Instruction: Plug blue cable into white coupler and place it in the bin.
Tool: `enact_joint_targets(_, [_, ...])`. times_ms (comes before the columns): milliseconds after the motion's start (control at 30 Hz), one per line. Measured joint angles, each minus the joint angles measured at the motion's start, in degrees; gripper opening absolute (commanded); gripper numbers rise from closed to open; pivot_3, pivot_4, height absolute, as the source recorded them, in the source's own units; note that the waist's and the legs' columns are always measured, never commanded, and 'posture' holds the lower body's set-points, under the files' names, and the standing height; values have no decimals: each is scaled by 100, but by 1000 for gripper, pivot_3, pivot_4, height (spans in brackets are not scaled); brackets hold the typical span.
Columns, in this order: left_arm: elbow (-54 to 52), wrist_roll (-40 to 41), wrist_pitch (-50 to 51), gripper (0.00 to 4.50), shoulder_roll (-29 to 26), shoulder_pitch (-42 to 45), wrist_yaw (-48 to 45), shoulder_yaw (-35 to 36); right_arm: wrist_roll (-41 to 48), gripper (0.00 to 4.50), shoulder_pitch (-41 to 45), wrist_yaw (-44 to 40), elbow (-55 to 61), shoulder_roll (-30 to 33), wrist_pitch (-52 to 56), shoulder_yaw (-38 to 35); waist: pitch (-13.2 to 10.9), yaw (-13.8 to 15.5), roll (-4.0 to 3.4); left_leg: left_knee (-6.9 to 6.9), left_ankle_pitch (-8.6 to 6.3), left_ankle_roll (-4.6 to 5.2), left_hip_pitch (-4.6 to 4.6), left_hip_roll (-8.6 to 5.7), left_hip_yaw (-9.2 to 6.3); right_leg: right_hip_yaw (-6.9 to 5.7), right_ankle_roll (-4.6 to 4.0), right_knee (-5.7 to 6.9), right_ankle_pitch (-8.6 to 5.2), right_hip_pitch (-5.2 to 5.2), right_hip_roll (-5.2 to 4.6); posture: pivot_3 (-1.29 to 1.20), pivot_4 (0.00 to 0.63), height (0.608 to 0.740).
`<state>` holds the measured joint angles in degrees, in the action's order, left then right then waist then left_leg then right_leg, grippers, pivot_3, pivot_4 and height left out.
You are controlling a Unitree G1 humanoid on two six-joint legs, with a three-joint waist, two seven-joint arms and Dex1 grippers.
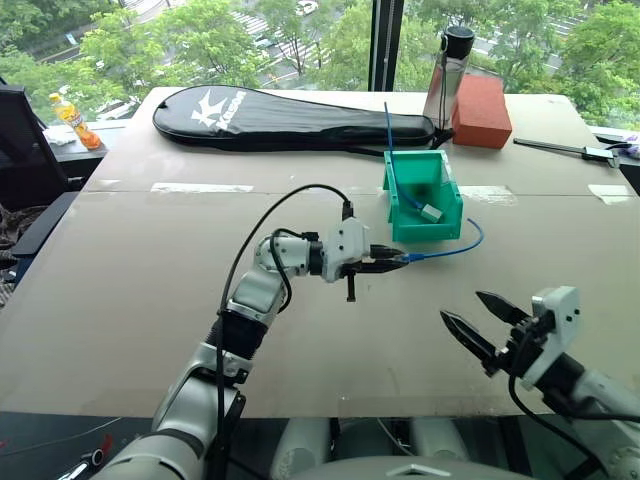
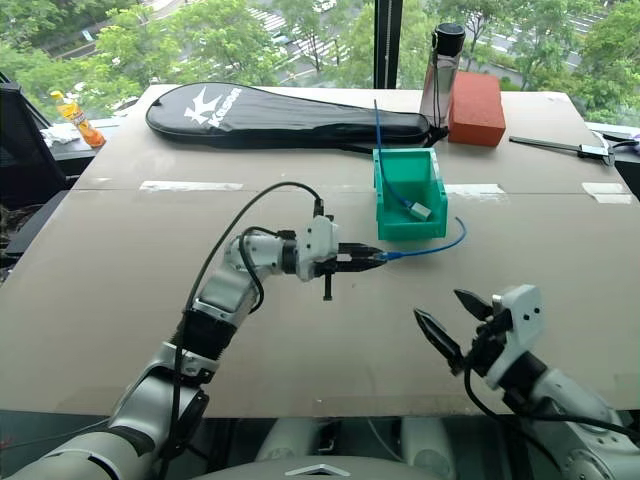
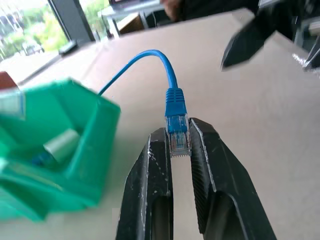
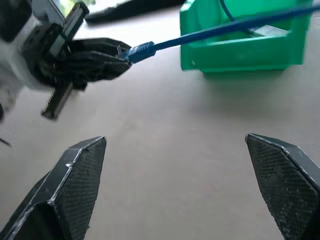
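**Operator:** Blue cable (image 3: 167, 80): report position and grip.

**Robot:** My left gripper (image 1: 385, 264) is pressed together on the clear plug at one end. From the plug, the cable runs toward 3 o'clock in the head view, then curves up beside the bin (image 1: 445, 222). The bin stands at about 1 o'clock from that gripper, just beside it.

**Operator:** Right gripper?

**Robot:** My right gripper (image 1: 480, 320) is spread wide and holds nothing. It hangs above the table (image 1: 130, 280), at about 5 o'clock from the plug, well apart.

**Operator:** White coupler?

**Robot:** A pale block (image 3: 61, 145) lies inside the bin, on a second blue cable (image 1: 392, 150). I cannot tell whether it is the coupler.

**Operator:** Governing relation?

**Robot:** The plug's long axis lies along my left fingers (image 3: 210, 165). My judgement: the socket must meet that axis head-on, and the free right arm would present it.
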<state>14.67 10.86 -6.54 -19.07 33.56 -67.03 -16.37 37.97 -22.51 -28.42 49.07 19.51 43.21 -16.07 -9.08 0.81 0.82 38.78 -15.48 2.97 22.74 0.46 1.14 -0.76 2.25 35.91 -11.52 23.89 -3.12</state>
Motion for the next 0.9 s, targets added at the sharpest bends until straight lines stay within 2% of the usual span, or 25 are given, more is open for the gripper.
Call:
enact_joint_targets(67, [-606, 213, -277, 25, 111, 32, 60, 180, 1290, 4413, 1052, 1610, -37, -1107, 615, 378, 6, 7, -7, 1, 0, 0, 2, -6, 1, 4, 1, 0, 1, -1, 1, 0, 150, 740])
enact_joint_targets(167, [-679, 198, -422, 25, 156, 33, 182, 234, 2012, 4413, 1648, 2452, -208, -1451, 633, 343, 6, 0, -8, 2, 0, 1, 2, -11, 7, -1, 19, -1, 12, 0, 4, 0, 150, 740])
enact_joint_targets(267, [-731, 133, -618, 0, 170, 2, 309, 233, 2840, 3051, 2050, 3152, -346, -1455, 577, 308, 6, 3, -8, 2, 0, 1, 3, -14, 6, -3, 23, -1, 13, 0, 7, 0, 150, 740])
enact_joint_targets(300, [-731, 97, -659, 0, 170, -11, 341, 233, 3038, 2637, 2106, 3296, -366, -1415, 541, 310, 5, 0, -8, 2, 0, 1, 3, -14, 6, -3, 23, -1, 13, 0, 9, 0, 150, 740])
enact_joint_targets(400, [-731, 40, -765, 0, 168, -65, 397, 231, 3468, 2637, 2268, 3688, -469, -1227, 440, 364, 5, -10, -8, 1, 0, 2, 3, -13, 7, -1, 24, -1, 13, 0, 12, 0, 150, 740])
enact_joint_targets(567, [-731, 35, -796, 0, 171, -70, 483, 231, 3690, 2637, 2422, 3916, -644, -1064, 237, 514, 5, -12, -8, 1, 0, 2, 0, -12, 8, -1, 23, 1, 13, 0, 15, 0, 150, 740])
enact_joint_targets(667, [-731, 33, -798, 0, 166, -70, 508, 231, 3805, 1743, 2445, 3969, -704, -980, 121, 658, 5, -13, -8, 1, 0, 2, 0, -12, 8, -1, 24, 1, 13, 0, 15, 0, 150, 740])
enact_joint_targets(767, [-749, 34, -798, 0, 157, -77, 560, 234, 3884, 320, 2472, 4002, -733, -906, 31, 792, 5, -12, -8, 1, 0, 2, 1, -12, 7, -1, 24, 0, 13, 0, 15, 0, 150, 740])
enact_joint_targets(800, [-767, 22, -799, 0, 143, -82, 573, 237, 3900, 93, 2473, 4002, -756, -885, 5, 799, 5, -11, -8, 1, 0, 2, 1, -12, 7, 0, 24, 0, 13, 0, 15, 0, 150, 740])
enact_joint_targets(900, [-836, 20, -795, 0, 114, -136, 627, 240, 3927, 93, 2480, 4000, -769, -797, -105, 894, 5, -13, -8, 1, 0, 3, 2, -11, 9, 1, 24, -1, 13, 0, 15, 0, 150, 740])
